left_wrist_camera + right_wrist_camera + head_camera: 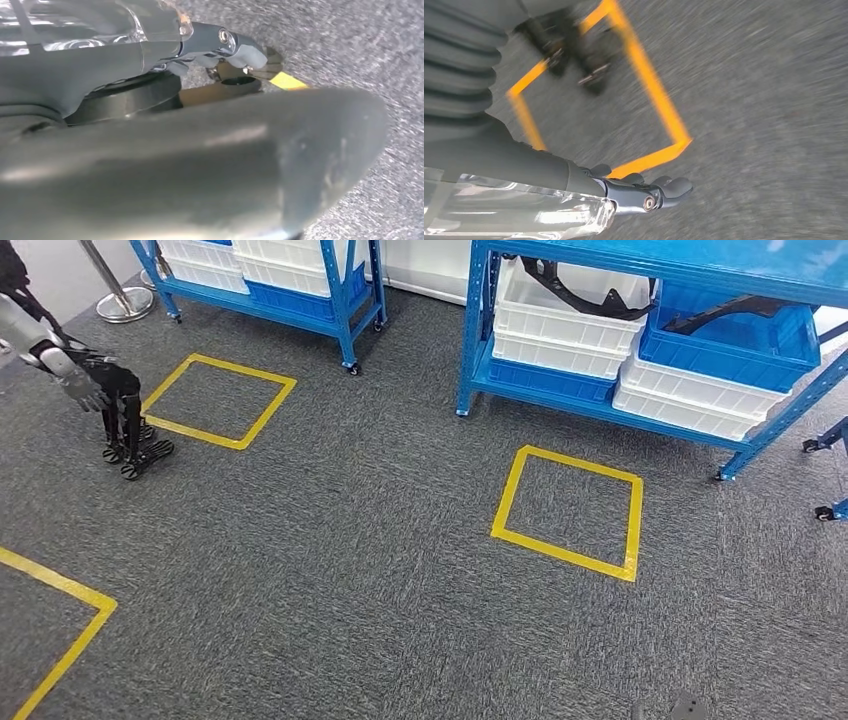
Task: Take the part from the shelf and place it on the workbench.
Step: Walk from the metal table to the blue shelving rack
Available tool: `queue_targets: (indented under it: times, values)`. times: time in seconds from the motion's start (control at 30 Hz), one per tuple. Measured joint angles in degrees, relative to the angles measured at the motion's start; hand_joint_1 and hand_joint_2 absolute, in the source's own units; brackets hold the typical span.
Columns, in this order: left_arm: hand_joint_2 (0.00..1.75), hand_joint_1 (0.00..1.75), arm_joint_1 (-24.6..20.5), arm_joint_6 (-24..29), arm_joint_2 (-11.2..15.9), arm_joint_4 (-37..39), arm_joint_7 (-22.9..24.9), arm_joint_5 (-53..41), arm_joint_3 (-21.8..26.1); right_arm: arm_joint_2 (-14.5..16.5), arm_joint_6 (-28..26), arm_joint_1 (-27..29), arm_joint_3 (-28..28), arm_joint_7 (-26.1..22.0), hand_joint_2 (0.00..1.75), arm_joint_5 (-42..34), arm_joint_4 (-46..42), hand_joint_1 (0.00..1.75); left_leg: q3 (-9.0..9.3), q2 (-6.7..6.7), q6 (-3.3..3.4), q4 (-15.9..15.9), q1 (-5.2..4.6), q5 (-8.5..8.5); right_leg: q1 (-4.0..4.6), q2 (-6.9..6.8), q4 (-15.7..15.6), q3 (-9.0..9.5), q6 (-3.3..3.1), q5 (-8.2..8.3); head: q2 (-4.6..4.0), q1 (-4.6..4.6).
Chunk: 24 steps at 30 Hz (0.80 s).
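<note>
part: a black, curved, frame-like part (590, 295) lies in the upper white bin (560, 320) on the near blue shelf (480, 330), ahead and to the right in the head view; its long axis runs roughly along the shelf front.
second part: another dark piece (735, 312) lies in the blue bin (740, 350) just beside, which is stacked on a white bin (690, 400).
other bins: a flat blue bin (545, 380) sits under the white one; more white bins (290, 270) fill the far shelf (345, 310) to the left.
direction: the part lies well apart from both hands, forward and right, past the yellow floor square (570, 510) in front of the shelf.
nearer arm: the right, i judge, since the shelf stands on that side.
right robot hand (659, 192): hangs over the carpet by yellow tape, holding nothing; fingers look loosely curled, but how far open i cannot tell.
left robot hand (235, 47): hangs low over the carpet, nothing in it that i can see; its spread i cannot tell.
also there: another legged robot (110, 400) at the far left.
step: approach, not yet at the shelf.
</note>
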Motion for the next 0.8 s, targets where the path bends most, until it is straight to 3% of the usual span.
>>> queue_targets:
  times: [0.03,0.07,0.1,0.13,0.17,0.2,0.27,0.33,0.4,0.43,0.47,0.53,0.57,0.6,0.7,0.73,0.8]
  values:
    - [0.0,0.0,0.0,0.0,0.26,0.02,-0.08,-0.11,-0.01,0.18,0.32,-0.2,0.81,1.58,1.75,0.93,0.85,0.0,-0.2,0.14,-0.92,1.12,0.24,-0.93,-0.37,-0.19,-2.33,1.05,0.64,1.02,0.0,0.3]
    - [0.0,0.0,-0.02,-0.04,0.49,0.05,-0.2,-0.21,-0.02,0.25,0.79,-0.44,1.6,2.92,1.75,1.64,1.68,0.0,-0.5,0.36,-1.7,2.4,0.36,-1.94,-0.62,-0.21,-3.56,1.69,0.48,1.21,0.0,0.55]
    - [0.0,0.0,-0.01,-0.11,0.72,0.08,-0.32,-0.31,-0.03,0.35,1.41,-0.67,2.41,4.28,1.75,2.12,2.48,0.0,-0.65,0.59,-2.3,3.4,0.33,-2.78,-0.65,-0.05,-3.52,1.75,-0.09,0.65,0.0,0.45]
    - [0.0,0.0,-0.01,-0.18,0.89,0.1,-0.42,-0.41,-0.05,0.42,2.24,-0.86,3.25,5.66,1.75,2.46,3.3,0.0,-0.66,0.83,-2.68,3.95,0.35,-3.33,-0.55,0.43,-2.65,1.47,-1.19,0.02,0.0,0.1]
    - [0.0,0.0,-0.01,-0.25,0.91,0.11,-0.49,-0.51,-0.06,0.34,3.18,-0.95,4.03,6.95,1.75,2.78,3.98,0.0,-0.54,1.09,-2.95,4.23,0.43,-3.64,-0.47,0.7,-2.08,1.33,-2.22,-0.46,0.0,-0.55]
    - [0.0,0.0,-0.04,-0.32,0.91,0.11,-0.54,-0.65,-0.07,0.29,4.46,-0.95,4.78,8.4,1.75,2.98,4.5,0.0,-0.37,1.02,-3.14,4.41,0.56,-4.02,-0.27,0.91,-1.69,1.22,-2.82,-0.79,0.0,-1.32]
    - [0.0,0.0,-0.16,-0.48,0.85,0.1,-0.63,-1.02,-0.09,0.24,8.25,-0.94,6.2,11.19,1.75,2.87,5.17,0.0,-1.83,0.01,-2.94,7.75,0.61,-6.43,0.22,1.25,-1.28,1.15,-3.7,-1.12,0.0,-2.2]
    - [0.0,0.0,-0.23,-0.78,0.81,0.1,-1.1,-1.65,-0.15,0.25,14.33,-0.95,7.63,13.79,1.75,2.16,5.77,0.0,-6.12,-1.12,-2.11,15.97,0.08,-10.44,0.83,1.49,-1.39,1.17,-4.27,-1.13,0.0,-2.82]
    - [0.0,0.0,-0.19,-1.38,0.82,0.1,-2.29,-2.34,-0.34,0.28,22.15,-0.83,8.96,15.55,1.75,1.29,6.34,0.0,-10.48,-1.31,-1.08,23.08,-0.76,-12.24,1.55,1.86,-1.49,1.21,-4.6,-1.13,0.0,-3.03]
    - [0.0,0.0,-0.14,-1.72,0.84,0.1,-2.97,-2.59,-0.46,0.34,25.66,-0.78,9.62,16.04,1.31,0.91,6.6,0.0,-11.4,-1.39,-0.35,23.73,-1.27,-11.39,1.92,2.12,-1.5,1.24,-4.72,-1.17,0.0,-3.03]
    - [0.0,0.0,-0.09,-2.02,0.86,0.11,-3.52,-2.74,-0.56,0.43,28.14,-0.77,10.28,16.27,0.87,0.65,6.86,0.0,-11.23,-1.53,0.51,22.05,-1.82,-9.49,2.22,2.43,-1.51,1.29,-4.81,-1.18,0.0,-3.04]
    - [0.0,0.0,-0.06,-2.33,0.99,0.12,-4.07,-2.87,-0.64,0.8,30.24,-0.78,11.56,16.35,0.0,0.4,7.28,0.0,-8.78,-2.41,2.52,14.72,-3.11,-4.84,2.57,2.96,-1.58,1.36,-4.92,-1.14,0.0,-3.02]
    - [0.0,0.0,-0.06,-2.4,1.07,0.12,-4.16,-2.89,-0.66,1.02,30.55,-0.72,12.12,16.34,0.0,0.38,7.47,0.0,-7.56,-2.85,3.19,11.45,-3.59,-3.28,2.67,3.18,-1.62,1.35,-4.94,-1.11,0.0,-3.04]
    - [0.0,0.0,-0.08,-2.46,1.14,0.12,-4.26,-2.91,-0.69,1.2,30.78,-0.62,12.64,16.32,0.44,0.39,7.65,0.0,-6.78,-3.22,3.48,9.22,-3.89,-2.41,2.74,3.32,-1.61,1.31,-4.94,-1.13,0.0,-3.06]
    - [0.0,0.0,0.0,-2.64,1.15,0.13,-4.58,-2.91,-0.9,1.25,31.35,-0.36,14.04,15.94,1.75,0.64,8.15,0.0,-6.28,-3.22,1.35,7.69,-3.75,-2.04,3.03,3.45,-1.6,1.36,-6.63,-1.41,0.0,-3.07]
    - [0.0,0.0,0.04,-2.66,1.19,0.14,-4.69,-2.91,-0.96,1.21,31.48,-0.36,14.51,15.58,1.75,0.74,8.25,0.0,-6.18,-3.13,0.93,7.65,-3.68,-2.05,3.08,3.45,-1.74,1.5,-7.09,-1.41,0.0,-2.99]
    - [0.0,0.0,0.05,-2.76,1.34,0.14,-4.89,-2.86,-1.01,1.16,31.74,-0.44,15.44,14.55,1.75,0.83,8.43,0.0,-6.06,-2.88,1.43,7.63,-3.67,-2.05,3.13,3.48,-2.18,1.86,-6.73,-1.16,0.0,-2.9]
